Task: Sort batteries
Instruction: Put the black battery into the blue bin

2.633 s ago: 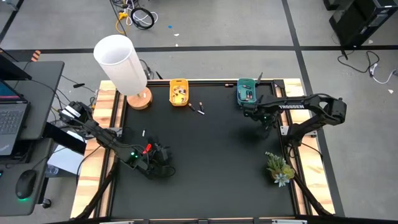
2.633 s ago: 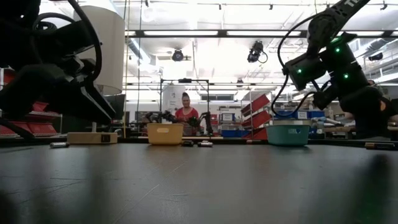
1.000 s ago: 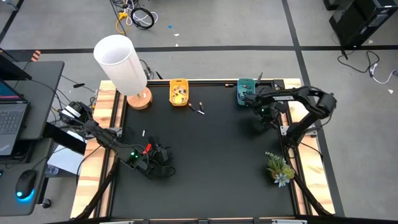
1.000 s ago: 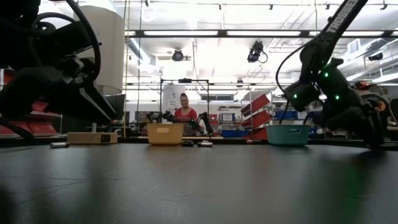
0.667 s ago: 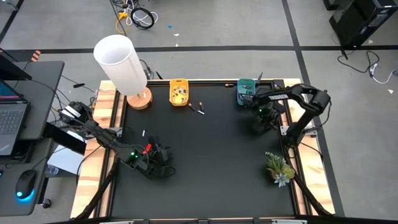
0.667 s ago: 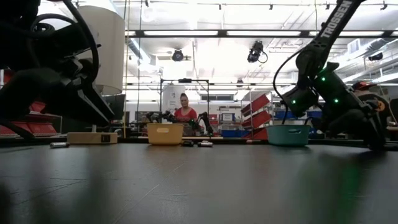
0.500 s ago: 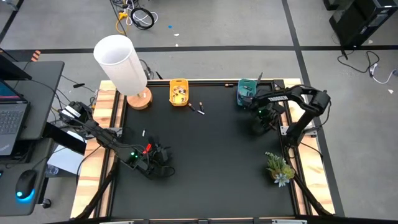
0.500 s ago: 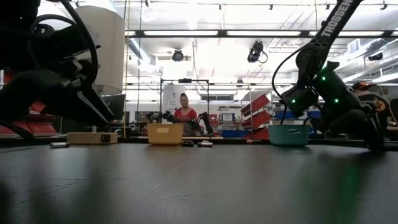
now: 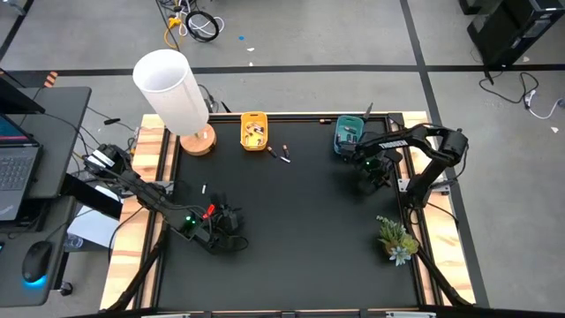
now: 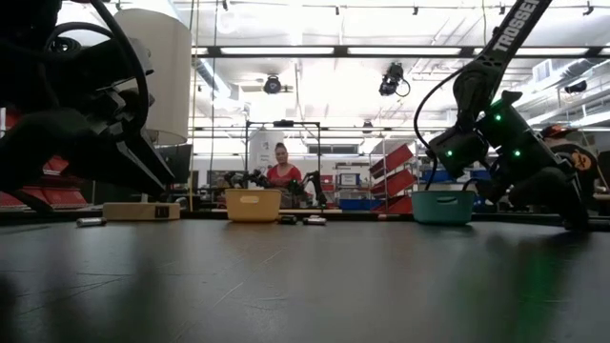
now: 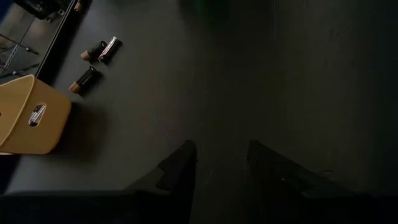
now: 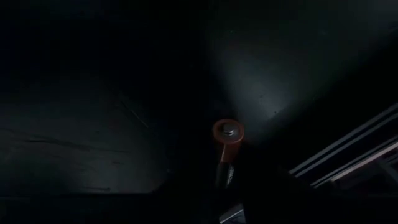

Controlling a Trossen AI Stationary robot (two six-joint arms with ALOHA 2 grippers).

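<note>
My right gripper (image 9: 372,181) is low over the black table near its right edge, on the near side of the teal bin (image 9: 348,132). In the right wrist view it is shut on a dark battery (image 12: 226,149) with a copper end. My left gripper (image 11: 221,155) hovers open over the near left of the table (image 9: 228,221), with nothing between its fingers. Two dark batteries (image 9: 278,154) lie on the table beside the yellow bin (image 9: 254,131), and both show in the left wrist view (image 11: 84,79). A whitish battery (image 9: 204,189) lies at the left. My right gripper has the battery's dark body (image 12: 224,173) between its two fingers, which lie along it. The copper end (image 12: 227,132) sticks out past the fingertips. The fingers are dark against the dark table, so I cannot tell whether the battery rests on the table.
A white lamp (image 9: 172,93) on a wooden base stands at the far left corner. A small plant (image 9: 396,238) sits at the near right edge. Both bins hold batteries. A person (image 10: 283,173) stands in the room beyond the table.
My right gripper has gone a little toward the table's near edge and down, away from the teal bin, and its arm has folded in closer to the table's right edge.
</note>
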